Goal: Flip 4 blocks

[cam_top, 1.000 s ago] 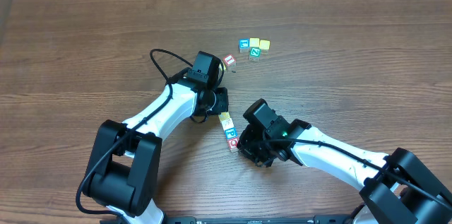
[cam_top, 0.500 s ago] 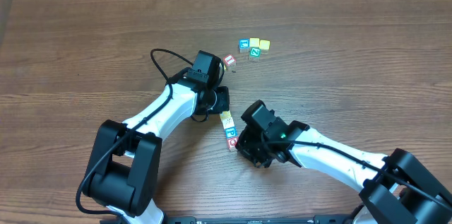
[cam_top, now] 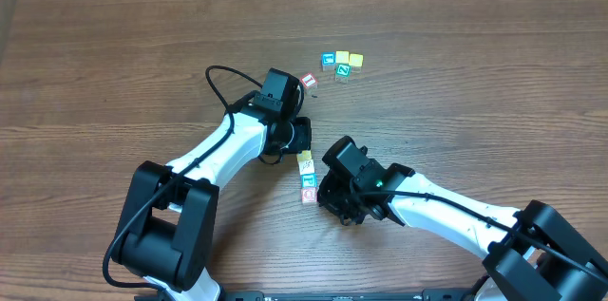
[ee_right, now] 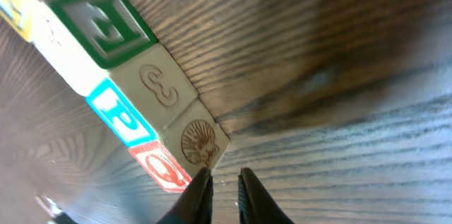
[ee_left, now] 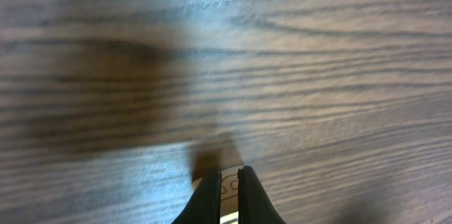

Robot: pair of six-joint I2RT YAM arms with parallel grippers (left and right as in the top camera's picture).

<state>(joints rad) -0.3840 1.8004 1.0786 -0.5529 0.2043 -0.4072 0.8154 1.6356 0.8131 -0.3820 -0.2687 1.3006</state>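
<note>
The blocks lie in a short row (cam_top: 307, 176) between my two grippers, showing yellow, cream, blue and red tops from above. The right wrist view has them close up: a green-bordered F block (ee_right: 106, 27), a cream block (ee_right: 159, 86) with a blue face, and a shell block (ee_right: 198, 141) with a red face. My right gripper (ee_right: 224, 174) sits at the shell block's corner, slightly open, with nothing between its fingers. My left gripper (ee_left: 229, 173) is shut just off the row's far end (cam_top: 305, 158), with a sliver of cream block (ee_left: 228, 189) showing behind its tips.
A second cluster of small cubes (cam_top: 342, 58) lies farther back, including one with a green Z (cam_top: 342, 70). A lone red-bordered cube (cam_top: 308, 81) rests near the left arm's cable (cam_top: 217, 81).
My right gripper has stayed in place and parted its fingers slightly. The red end of the row has shifted a little left. The left gripper has barely moved.
</note>
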